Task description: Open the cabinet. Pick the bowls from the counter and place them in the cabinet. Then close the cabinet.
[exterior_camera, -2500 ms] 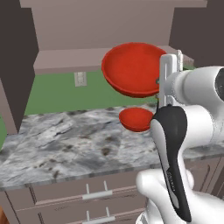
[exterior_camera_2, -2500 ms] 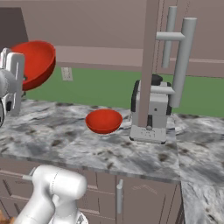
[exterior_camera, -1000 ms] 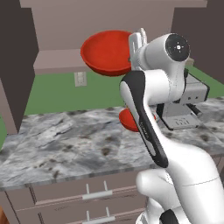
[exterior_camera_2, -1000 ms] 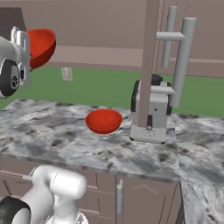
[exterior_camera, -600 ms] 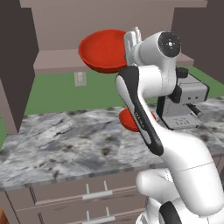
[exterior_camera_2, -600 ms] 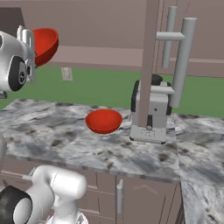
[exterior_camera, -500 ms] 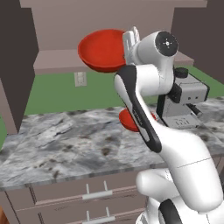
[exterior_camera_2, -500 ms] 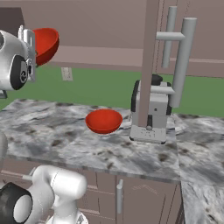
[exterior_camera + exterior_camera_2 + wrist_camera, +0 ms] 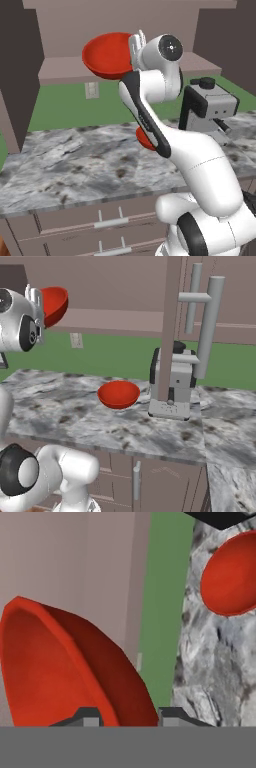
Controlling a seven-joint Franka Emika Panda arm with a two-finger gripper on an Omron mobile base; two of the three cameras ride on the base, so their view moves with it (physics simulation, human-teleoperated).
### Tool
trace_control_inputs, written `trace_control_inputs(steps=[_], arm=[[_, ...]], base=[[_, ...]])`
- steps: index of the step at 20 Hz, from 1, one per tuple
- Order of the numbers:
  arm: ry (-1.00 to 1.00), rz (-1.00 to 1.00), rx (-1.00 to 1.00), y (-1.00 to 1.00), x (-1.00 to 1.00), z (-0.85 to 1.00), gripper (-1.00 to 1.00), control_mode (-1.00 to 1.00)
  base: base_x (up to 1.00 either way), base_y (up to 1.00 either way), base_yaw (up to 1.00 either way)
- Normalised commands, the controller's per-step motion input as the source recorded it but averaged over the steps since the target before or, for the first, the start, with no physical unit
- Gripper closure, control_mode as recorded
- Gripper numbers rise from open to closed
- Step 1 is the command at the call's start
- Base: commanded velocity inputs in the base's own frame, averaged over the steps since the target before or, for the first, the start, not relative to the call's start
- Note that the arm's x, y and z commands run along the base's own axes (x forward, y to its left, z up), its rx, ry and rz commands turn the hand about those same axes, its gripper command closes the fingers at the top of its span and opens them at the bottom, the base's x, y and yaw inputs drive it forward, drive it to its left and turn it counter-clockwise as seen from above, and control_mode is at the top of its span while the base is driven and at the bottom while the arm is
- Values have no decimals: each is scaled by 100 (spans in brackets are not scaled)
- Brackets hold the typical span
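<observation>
Cabinet (image 9: 125, 70) shelf edge sits close: the end effector (image 9: 136, 50), clamped on one bowl's (image 9: 107, 55) rim, could knock it loose.

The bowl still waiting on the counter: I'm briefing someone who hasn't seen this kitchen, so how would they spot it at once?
Find the marbled grey-and-white counter and the boxy coffee machine standing on it. Just left of the machine in the right base view sits a shallow, glossy red bowl. Unlike its twin, held up at the open cabinet by the gripper, this one rests on the stone.
</observation>
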Motion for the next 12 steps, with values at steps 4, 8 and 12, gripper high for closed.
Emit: trace_control_inputs(steps=[4,8,12], arm=[[0,2,0,15,31,-6,100,-100],[0,2,0,19,34,-9,100,-100],[0,0,0,24,40,-3,100,-100]], base=[[0,0,0],[0,0,0],[0,0,0]])
